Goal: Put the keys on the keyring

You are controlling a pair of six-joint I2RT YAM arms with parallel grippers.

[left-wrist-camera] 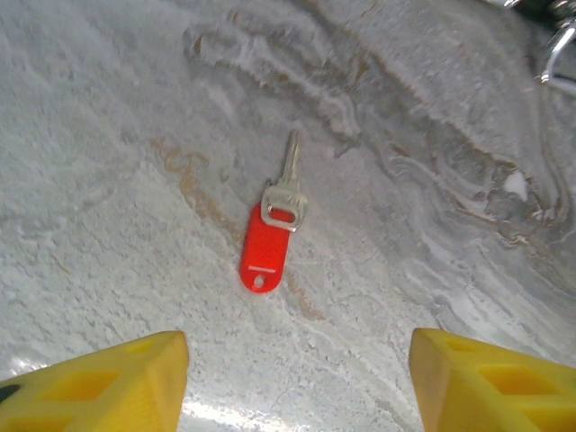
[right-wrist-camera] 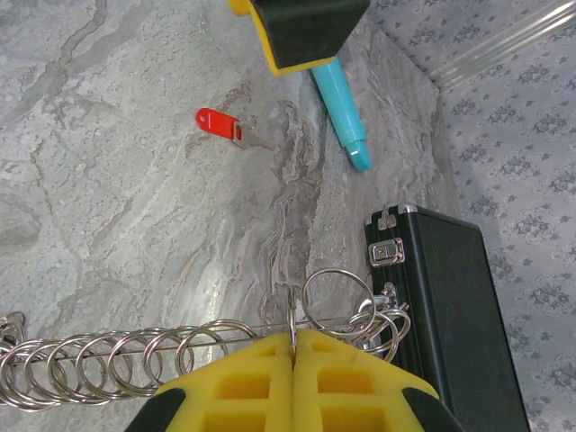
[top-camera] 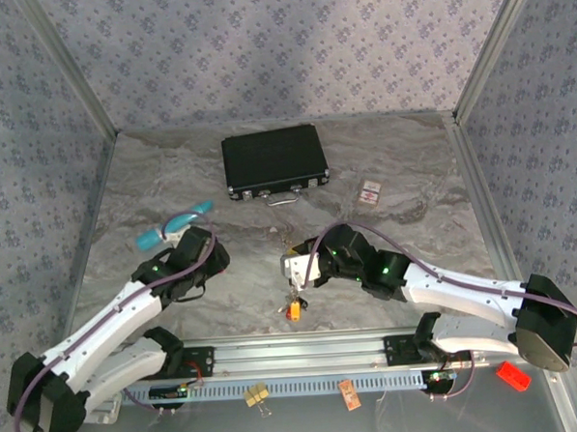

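Observation:
A key with a red plastic tag [left-wrist-camera: 270,238] lies flat on the marbled table, blade pointing away. My left gripper [left-wrist-camera: 297,382] hovers just short of it, open, with bare table between its yellow fingers [left-wrist-camera: 99,382]. The right wrist view shows the same red key [right-wrist-camera: 216,123] beyond the keyring. My right gripper [right-wrist-camera: 292,340] is shut on a thin metal ring of the keyring [right-wrist-camera: 335,301], a wire strung with several split rings. From above, the right gripper [top-camera: 299,272] holds it over the table's middle, an orange-tagged key [top-camera: 294,310] dangling below. The left gripper [top-camera: 198,252] is to its left.
A black case [top-camera: 273,162] lies at the back, its latch near the rings in the right wrist view. A teal pen [top-camera: 173,225] lies beside the left gripper. A red-and-white card [top-camera: 369,193] sits back right. A yellow binder clip [top-camera: 256,396] lies by the front rail.

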